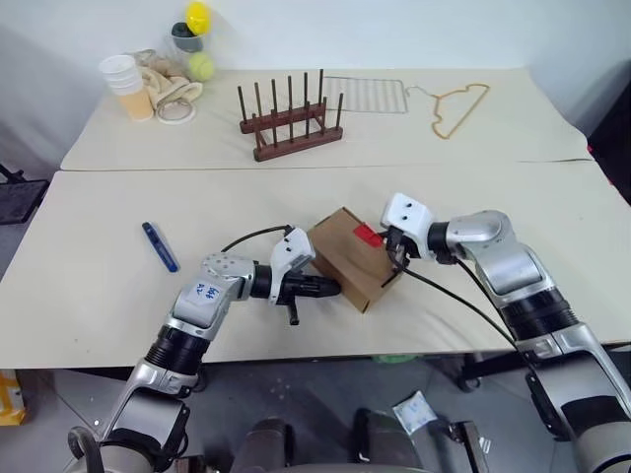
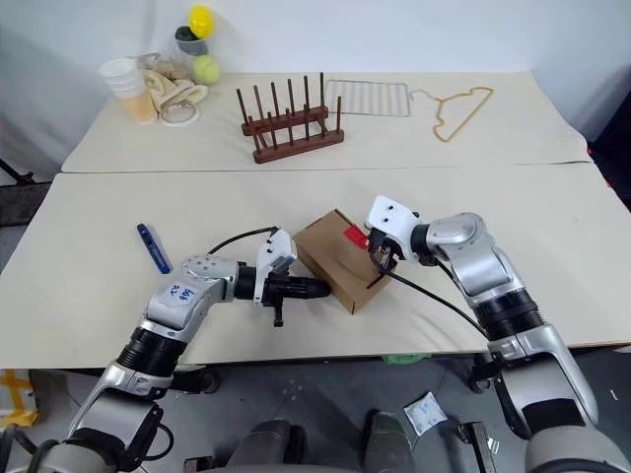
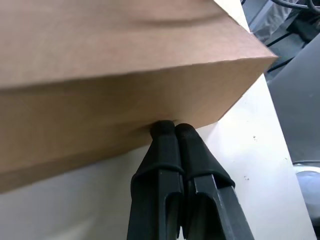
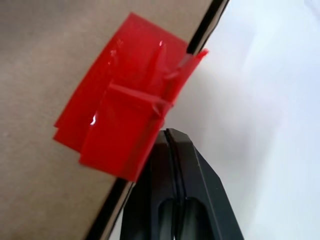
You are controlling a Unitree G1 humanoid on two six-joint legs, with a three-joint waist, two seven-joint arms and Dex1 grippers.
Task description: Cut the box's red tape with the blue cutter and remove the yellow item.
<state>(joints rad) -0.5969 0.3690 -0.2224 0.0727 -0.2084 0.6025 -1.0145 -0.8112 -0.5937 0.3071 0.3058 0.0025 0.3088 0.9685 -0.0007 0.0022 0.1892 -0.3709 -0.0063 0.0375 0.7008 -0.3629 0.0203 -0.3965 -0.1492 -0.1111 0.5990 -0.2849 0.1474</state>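
I take the wooden peg rack (image 1: 290, 123) as my landmark on the far table. Right of it I see a wire grid (image 1: 365, 95), then a hanger (image 1: 455, 106). Left of it are stacked paper cups (image 1: 126, 85), a white ring (image 1: 175, 111), rope (image 1: 164, 79) and a tennis ball (image 1: 201, 66).

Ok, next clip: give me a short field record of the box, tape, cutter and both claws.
box: brown carton on the near table, closed
tape: red strip on the box's top edge, wrinkled
cutter: blue stick lying on the table, left of the box, untouched
left claw: shut, tips against the box's side
right claw: shut, tips at the tape
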